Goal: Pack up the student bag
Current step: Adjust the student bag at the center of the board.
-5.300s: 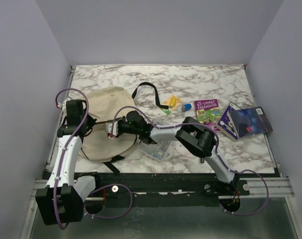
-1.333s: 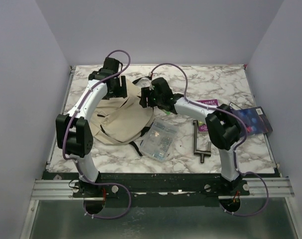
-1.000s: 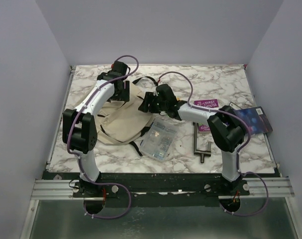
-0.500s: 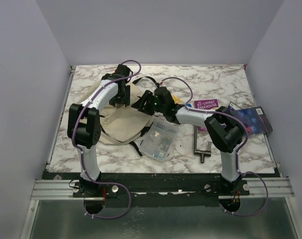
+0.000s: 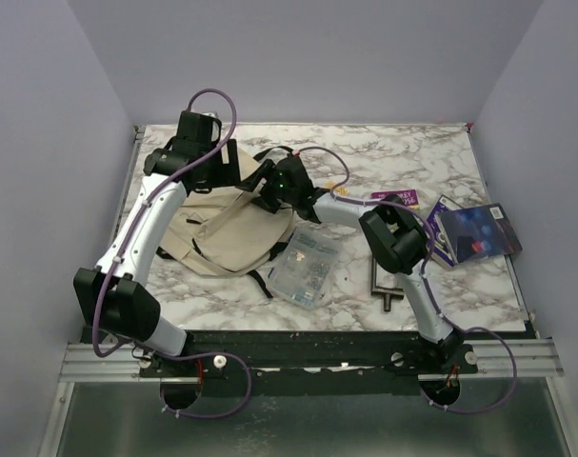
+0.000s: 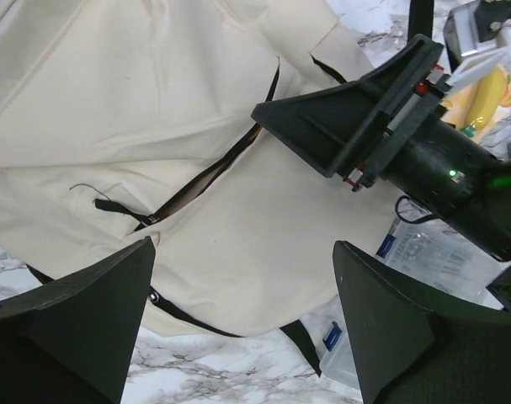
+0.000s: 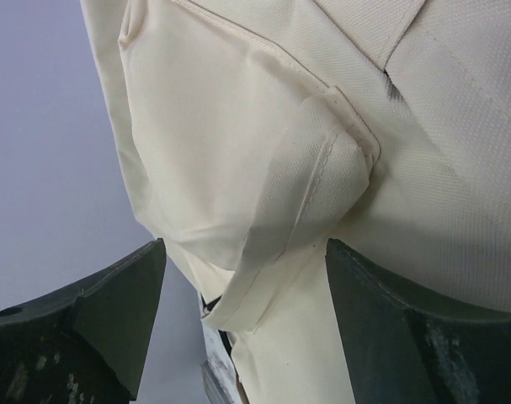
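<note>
The student bag (image 5: 227,233) is a cream fabric backpack with black straps, lying flat at the table's left middle. In the left wrist view its black zip slit (image 6: 206,178) stands partly open. My left gripper (image 5: 239,174) hovers open over the bag's far edge, with nothing between its fingers (image 6: 87,303). My right gripper (image 5: 261,187) comes in from the right at the bag's upper right corner. It is open, and a loose fold of cream fabric (image 7: 314,168) hangs between its fingers (image 7: 112,303) without being pinched. Seen from the left wrist, one finger of the right gripper (image 6: 348,118) crosses above the bag.
A clear plastic box (image 5: 303,267) lies against the bag's right side. A purple book (image 5: 395,198), a dark blue book (image 5: 474,231) and a metal T-shaped tool (image 5: 384,278) lie to the right. A yellow item (image 6: 489,84) sits behind the right wrist.
Both grippers have opened wider. The left arm has moved toward the far side and to the right, and the right gripper has slid left onto the bag's upper corner.
</note>
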You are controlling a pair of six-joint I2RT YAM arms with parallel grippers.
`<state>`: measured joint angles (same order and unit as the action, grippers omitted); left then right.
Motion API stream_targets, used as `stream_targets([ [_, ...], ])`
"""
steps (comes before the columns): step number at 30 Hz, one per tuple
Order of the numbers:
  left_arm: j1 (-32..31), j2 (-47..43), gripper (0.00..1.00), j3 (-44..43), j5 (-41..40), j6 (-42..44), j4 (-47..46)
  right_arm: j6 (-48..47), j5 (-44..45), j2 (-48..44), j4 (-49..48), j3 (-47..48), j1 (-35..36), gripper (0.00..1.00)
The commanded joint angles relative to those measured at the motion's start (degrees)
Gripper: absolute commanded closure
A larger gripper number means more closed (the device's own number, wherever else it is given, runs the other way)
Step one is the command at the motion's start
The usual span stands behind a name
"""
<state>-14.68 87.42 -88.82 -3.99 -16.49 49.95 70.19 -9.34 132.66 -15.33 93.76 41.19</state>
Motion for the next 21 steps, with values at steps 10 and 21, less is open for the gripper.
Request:
stream_targets([
  [10,0.6,1.7,0.16,0.4,1.4,-0.8,-1.2,2.4,0.8,5.3,0.0,1.9,0.3,0.4],
  [21,0.5,5.0,0.16,-0.1,-0.9,1.6,-1.2,-0.4,0.8,2.7,-5.9,-3.4,0.3,0.9],
])
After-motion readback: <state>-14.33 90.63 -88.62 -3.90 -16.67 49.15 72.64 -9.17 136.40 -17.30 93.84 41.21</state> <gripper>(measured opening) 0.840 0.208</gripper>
